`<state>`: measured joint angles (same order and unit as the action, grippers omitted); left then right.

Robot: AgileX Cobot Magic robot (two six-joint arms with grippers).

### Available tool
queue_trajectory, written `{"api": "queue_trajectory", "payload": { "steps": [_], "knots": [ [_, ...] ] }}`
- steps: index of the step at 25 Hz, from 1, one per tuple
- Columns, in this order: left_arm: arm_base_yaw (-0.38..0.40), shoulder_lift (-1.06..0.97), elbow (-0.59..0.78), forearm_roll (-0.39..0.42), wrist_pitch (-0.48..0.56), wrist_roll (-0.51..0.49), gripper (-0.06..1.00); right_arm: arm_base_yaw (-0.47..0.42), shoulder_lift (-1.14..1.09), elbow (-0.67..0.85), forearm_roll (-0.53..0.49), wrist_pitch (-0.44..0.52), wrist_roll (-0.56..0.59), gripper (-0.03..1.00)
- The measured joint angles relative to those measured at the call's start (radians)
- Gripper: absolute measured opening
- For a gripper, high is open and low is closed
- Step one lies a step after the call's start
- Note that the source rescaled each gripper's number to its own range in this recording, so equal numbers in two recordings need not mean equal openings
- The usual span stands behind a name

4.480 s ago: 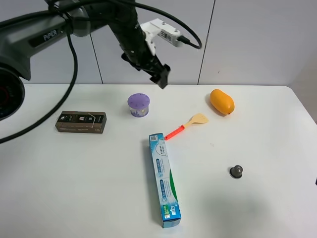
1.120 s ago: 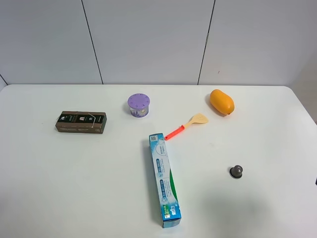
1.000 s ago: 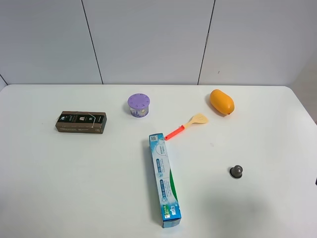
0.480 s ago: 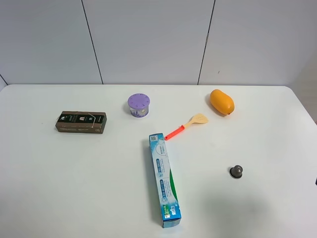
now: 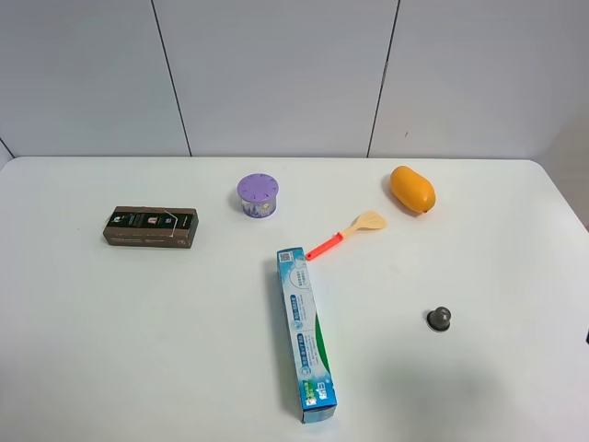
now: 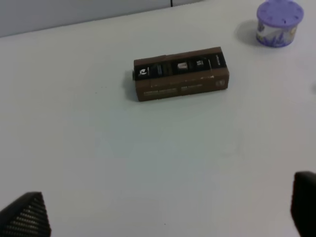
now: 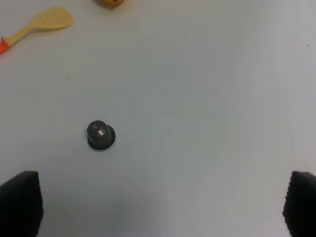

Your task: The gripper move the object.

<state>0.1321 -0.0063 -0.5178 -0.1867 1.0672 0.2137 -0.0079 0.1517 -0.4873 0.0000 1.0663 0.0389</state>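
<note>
The toy spatula (image 5: 350, 234) lies flat on the white table, mid-back, with its pale yellow slotted blade toward the mango and its red-orange handle toward the long box. It also shows in the right wrist view (image 7: 37, 24). Neither arm appears in the exterior high view. My left gripper (image 6: 166, 210) is open and empty above the table's left part, near a brown box (image 6: 181, 74). My right gripper (image 7: 160, 203) is open and empty above the table's right part, near a small black knob (image 7: 101, 135). Both are far from the spatula.
A long blue-green box (image 5: 305, 331) lies in front of the spatula's handle. An orange mango (image 5: 411, 189) sits beyond its blade. A purple round container (image 5: 258, 195), the brown box (image 5: 150, 226) and the black knob (image 5: 439, 319) also rest on the table (image 5: 110, 350).
The left arm, which hung over the back of the table 4.5 s ago, has left the exterior view. Nothing has moved in the last second.
</note>
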Motion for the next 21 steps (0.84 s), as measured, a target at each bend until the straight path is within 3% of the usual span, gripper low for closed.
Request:
{"api": "queue_trajectory", "payload": {
  "steps": [7,21],
  "knots": [
    [0.0,0.0,0.008,0.091,-0.012,-0.186,1.0,0.0,0.0,0.0,0.0,0.0,0.0,1.0],
    [0.0,0.0,0.008,0.109,-0.013,-0.201,1.0,0.0,0.0,0.0,0.0,0.0,0.0,1.0]
  ]
}}
